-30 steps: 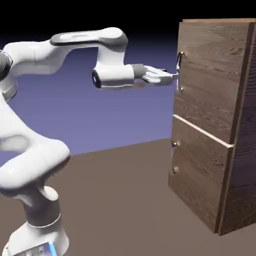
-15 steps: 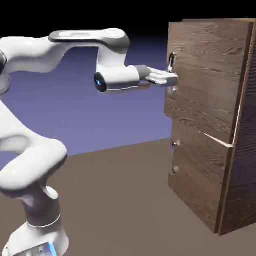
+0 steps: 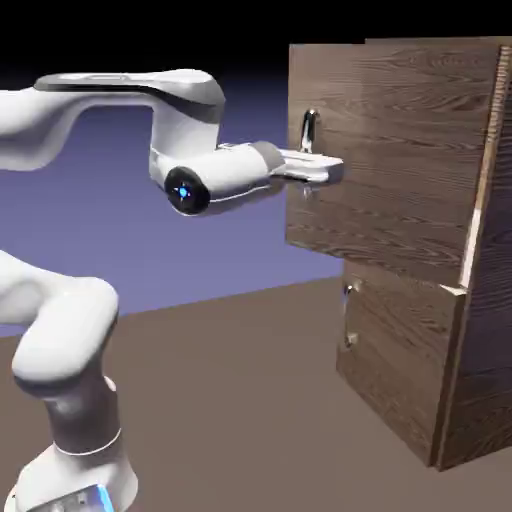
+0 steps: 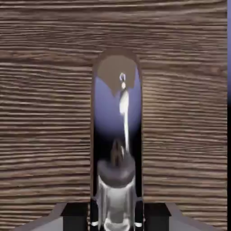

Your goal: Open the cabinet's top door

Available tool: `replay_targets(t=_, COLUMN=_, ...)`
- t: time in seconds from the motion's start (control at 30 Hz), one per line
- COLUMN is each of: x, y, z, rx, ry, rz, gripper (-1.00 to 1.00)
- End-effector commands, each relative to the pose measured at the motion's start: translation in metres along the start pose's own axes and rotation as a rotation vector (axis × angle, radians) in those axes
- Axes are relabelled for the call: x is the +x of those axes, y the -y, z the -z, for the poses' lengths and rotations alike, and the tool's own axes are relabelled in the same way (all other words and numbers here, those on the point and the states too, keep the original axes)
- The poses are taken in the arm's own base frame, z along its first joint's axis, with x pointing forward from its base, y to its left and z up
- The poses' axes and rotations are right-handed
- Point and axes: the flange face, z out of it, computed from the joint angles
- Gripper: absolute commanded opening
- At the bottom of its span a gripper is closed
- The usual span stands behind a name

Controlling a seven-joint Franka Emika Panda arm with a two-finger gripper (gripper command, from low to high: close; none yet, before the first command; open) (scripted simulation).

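The cabinet [image 3: 492,330] is a tall dark wood-grain box at the exterior view's right. Its top door [image 3: 400,150] stands swung out from the front, hinged at the right edge. The door's curved silver handle [image 3: 309,129] sits near its free left edge. My gripper [image 3: 322,172] reaches in level from the left and is shut on the lower part of that handle. In the hand view the mirror-like handle [image 4: 117,126] runs up the middle, clamped between my fingertips [image 4: 94,215], with the door's wood [image 4: 45,113] filling the frame behind it.
The shorter lower door [image 3: 400,360] is closed, with a small handle [image 3: 348,315] at its left edge. A pale edge strip [image 3: 455,291] separates the two doors. Brown tabletop [image 3: 230,400] lies in front of the cabinet. My arm's elbow [image 3: 60,330] bulks at lower left.
My gripper closed on the handle and drew back to the left. The top door has swung out from flush to clearly ajar, its free edge moving left.
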Motion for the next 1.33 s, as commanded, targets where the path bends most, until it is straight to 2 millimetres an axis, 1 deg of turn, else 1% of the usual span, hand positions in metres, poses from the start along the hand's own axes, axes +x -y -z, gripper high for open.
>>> replay_targets(t=0.0, x=-0.003, y=0.003, z=0.007, rx=-0.019, ry=-0.019, rz=0.000, gripper=-1.00)
replay_targets(t=0.2, x=-0.022, y=0.022, z=0.047, rx=-0.130, ry=-0.130, rz=0.000, gripper=-1.00)
replay_targets(t=0.4, x=-0.047, y=0.047, z=0.085, rx=-0.247, ry=-0.247, rz=0.000, gripper=-1.00)
replay_targets(t=0.57, x=-0.071, y=0.071, z=0.112, rx=-0.347, ry=-0.347, rz=0.000, gripper=-1.00)
replay_targets(t=0.7, x=-0.092, y=0.092, z=0.129, rx=-0.425, ry=-0.425, rz=0.000, gripper=-1.00)
replay_targets(t=0.83, x=-0.113, y=0.112, z=0.143, rx=-0.498, ry=-0.499, rz=0.000, gripper=-1.00)
replay_targets(t=0.97, x=-0.132, y=0.132, z=0.152, rx=-0.563, ry=-0.564, rz=0.000, gripper=-1.00)
replay_targets(t=1.17, x=-0.155, y=0.155, z=0.160, rx=-0.640, ry=-0.640, rz=0.000, gripper=-1.00)
replay_targets(t=1.3, x=-0.166, y=0.166, z=0.162, rx=-0.676, ry=-0.676, rz=0.000, gripper=-1.00)
